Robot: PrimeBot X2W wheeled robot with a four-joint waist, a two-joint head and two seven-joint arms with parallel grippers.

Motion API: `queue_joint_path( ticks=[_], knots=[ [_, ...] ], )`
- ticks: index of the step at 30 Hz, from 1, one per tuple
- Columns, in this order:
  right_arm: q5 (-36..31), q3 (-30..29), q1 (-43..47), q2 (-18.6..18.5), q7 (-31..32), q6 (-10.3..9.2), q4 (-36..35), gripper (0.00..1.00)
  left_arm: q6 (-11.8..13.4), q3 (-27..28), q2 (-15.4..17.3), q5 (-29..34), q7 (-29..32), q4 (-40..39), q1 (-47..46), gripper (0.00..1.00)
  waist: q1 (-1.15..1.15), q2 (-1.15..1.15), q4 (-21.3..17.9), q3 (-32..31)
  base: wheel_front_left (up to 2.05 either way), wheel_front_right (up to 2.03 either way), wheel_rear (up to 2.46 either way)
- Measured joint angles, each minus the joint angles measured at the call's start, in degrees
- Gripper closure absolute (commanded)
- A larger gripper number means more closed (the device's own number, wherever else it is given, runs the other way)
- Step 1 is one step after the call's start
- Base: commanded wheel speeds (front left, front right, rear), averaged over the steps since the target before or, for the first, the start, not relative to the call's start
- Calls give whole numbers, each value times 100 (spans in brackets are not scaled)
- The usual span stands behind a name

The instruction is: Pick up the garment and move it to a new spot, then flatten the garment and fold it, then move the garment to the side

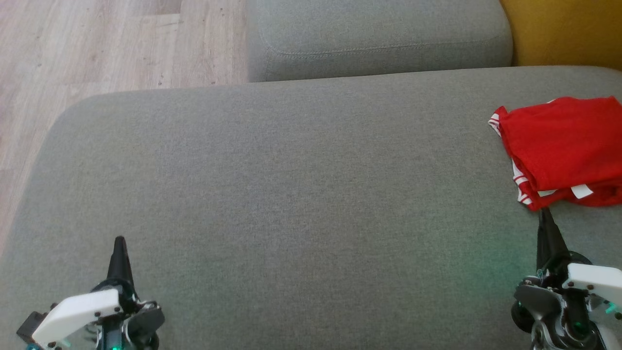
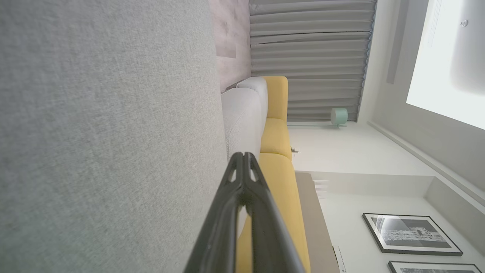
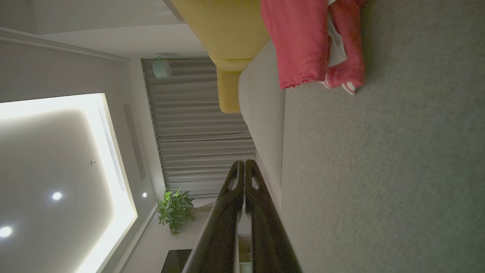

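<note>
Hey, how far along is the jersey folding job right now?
Looks done: the garment lies folded in a compact stack at the far right of the grey cushion. In hand: nothing; the left gripper and right gripper are shut and empty. Left: seemingly nothing.

Grey sofa (image 1: 291,194), yellow cushion (image 1: 563,29), wood floor (image 1: 97,43), grey curtains (image 2: 310,57).

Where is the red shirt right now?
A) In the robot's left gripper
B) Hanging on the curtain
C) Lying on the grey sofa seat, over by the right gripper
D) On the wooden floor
C: the garment lies in a folded bundle on the grey seat cushion, just beyond the tip of the right gripper, whose fingers are shut on nothing.
</note>
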Motion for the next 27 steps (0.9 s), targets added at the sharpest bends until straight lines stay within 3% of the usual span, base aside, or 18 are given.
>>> queue_joint_path(
  ticks=[27],
  knots=[
    [1,-44,0,2,51,0,0,100,0,7,-4,1,0,0,-18,100,0,0,0,-1,0,0,0]
  ],
)
